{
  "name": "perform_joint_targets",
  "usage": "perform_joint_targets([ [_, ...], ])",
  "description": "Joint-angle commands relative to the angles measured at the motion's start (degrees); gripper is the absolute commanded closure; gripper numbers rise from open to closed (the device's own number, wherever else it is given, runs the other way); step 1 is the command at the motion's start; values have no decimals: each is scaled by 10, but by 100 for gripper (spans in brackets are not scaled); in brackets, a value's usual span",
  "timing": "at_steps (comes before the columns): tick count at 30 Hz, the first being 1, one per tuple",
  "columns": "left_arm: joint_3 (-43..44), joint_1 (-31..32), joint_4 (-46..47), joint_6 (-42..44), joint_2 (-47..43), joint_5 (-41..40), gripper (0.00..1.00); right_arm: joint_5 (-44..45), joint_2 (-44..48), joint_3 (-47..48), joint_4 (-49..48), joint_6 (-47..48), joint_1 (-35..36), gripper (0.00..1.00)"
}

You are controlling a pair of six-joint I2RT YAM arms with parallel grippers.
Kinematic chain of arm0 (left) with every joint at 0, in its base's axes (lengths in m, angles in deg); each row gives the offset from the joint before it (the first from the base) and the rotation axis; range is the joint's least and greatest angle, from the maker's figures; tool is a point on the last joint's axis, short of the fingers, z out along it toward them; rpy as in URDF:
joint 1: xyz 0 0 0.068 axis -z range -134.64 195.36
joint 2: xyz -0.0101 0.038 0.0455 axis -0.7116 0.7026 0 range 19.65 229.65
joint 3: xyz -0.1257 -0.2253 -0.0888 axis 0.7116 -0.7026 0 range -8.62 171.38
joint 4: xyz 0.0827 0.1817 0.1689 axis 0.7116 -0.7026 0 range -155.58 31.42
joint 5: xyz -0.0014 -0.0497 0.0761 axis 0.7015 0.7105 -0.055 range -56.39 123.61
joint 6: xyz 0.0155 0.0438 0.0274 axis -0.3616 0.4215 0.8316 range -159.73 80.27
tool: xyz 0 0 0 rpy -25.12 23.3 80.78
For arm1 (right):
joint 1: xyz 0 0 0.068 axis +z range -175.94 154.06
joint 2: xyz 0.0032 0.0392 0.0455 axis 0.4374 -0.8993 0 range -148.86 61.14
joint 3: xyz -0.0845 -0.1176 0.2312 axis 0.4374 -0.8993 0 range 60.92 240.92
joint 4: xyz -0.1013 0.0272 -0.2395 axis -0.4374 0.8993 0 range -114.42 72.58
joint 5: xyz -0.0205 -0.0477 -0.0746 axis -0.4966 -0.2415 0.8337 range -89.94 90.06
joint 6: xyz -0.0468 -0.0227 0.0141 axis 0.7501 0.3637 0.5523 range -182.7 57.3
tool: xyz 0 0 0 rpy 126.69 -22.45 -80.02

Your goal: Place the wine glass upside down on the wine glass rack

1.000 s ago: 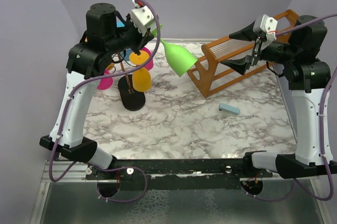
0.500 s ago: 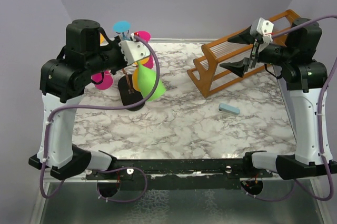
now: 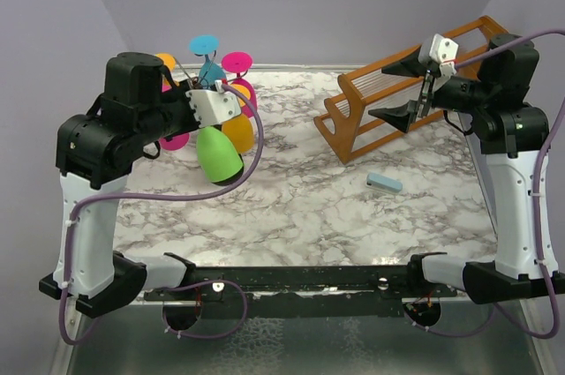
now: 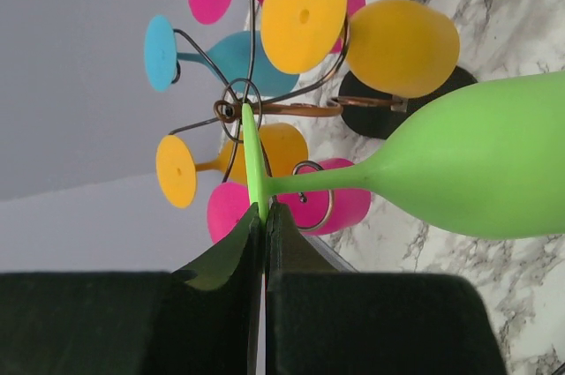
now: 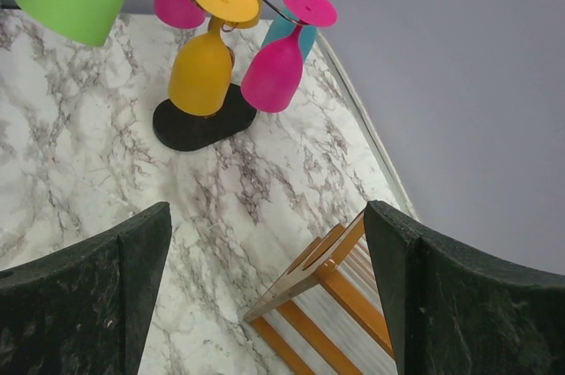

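The green wine glass (image 3: 218, 154) hangs bowl-down in front of the wine glass rack. My left gripper (image 4: 264, 208) is shut on the rim of its foot (image 4: 252, 150), seen edge-on. Its stem (image 4: 318, 183) runs past a curled hook (image 4: 313, 197); whether it rests in the hook I cannot tell. The wine glass rack (image 4: 231, 111) is a dark wire stand on a black oval base (image 5: 203, 119). Yellow (image 3: 237, 132), pink (image 3: 174, 138) and blue (image 3: 204, 43) glasses hang on it upside down. My right gripper (image 3: 399, 88) stands open and empty above the wooden rack.
An orange-brown wooden slatted rack (image 3: 388, 101) stands at the back right, under the right gripper. A small blue block (image 3: 384, 183) lies on the marble table (image 3: 300, 207) in front of it. Walls close the table at the back and sides.
The left arm swung the green glass down and left, from high and tilted right of the wire rack to bowl-down against it. The right arm barely moved.
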Motion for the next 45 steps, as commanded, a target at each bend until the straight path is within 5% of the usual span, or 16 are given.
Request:
perform_joint_targets([
  [1, -39, 0, 16, 20, 9, -72, 100, 13, 14, -8, 13, 10, -3, 11],
  [26, -128, 0, 117, 8, 55, -228, 100, 25, 4, -34, 21, 27, -2, 11],
  [45, -44, 0, 22, 10, 70, -220, 100, 22, -9, -52, 21, 34, -2, 11],
])
